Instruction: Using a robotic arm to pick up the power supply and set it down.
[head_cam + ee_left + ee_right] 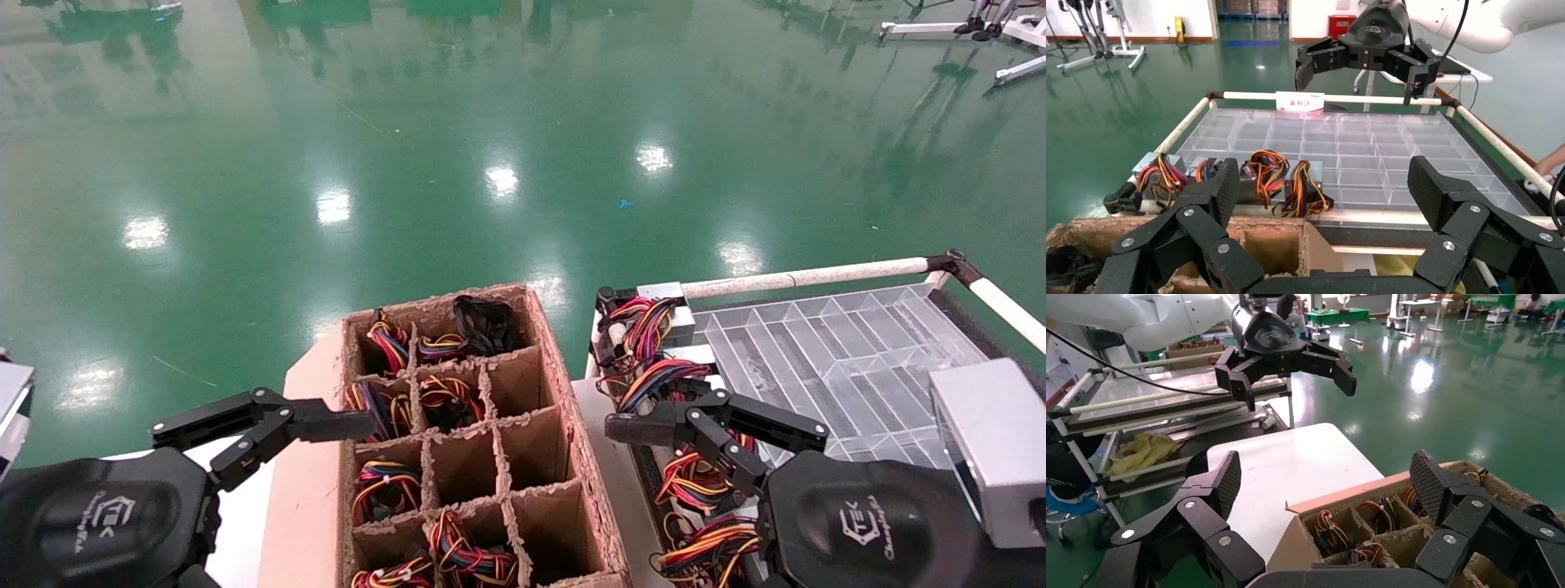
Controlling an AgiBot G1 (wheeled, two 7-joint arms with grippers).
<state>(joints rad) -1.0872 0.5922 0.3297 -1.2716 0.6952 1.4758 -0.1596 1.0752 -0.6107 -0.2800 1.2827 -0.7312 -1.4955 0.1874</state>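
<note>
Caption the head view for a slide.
Both grippers, left and right, hover open beside the divided cardboard box.

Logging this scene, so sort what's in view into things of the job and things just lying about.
Job:
- power supply with black wires, in a far cell of the cardboard box
- coloured-wire power supplies
- left gripper, open
- right gripper, open

Lying about:
- clear divided tray
- yellow cloth

A white table (1291,471) carries the divided cardboard box (458,441); a clear tray (842,359) sits beside.
</note>
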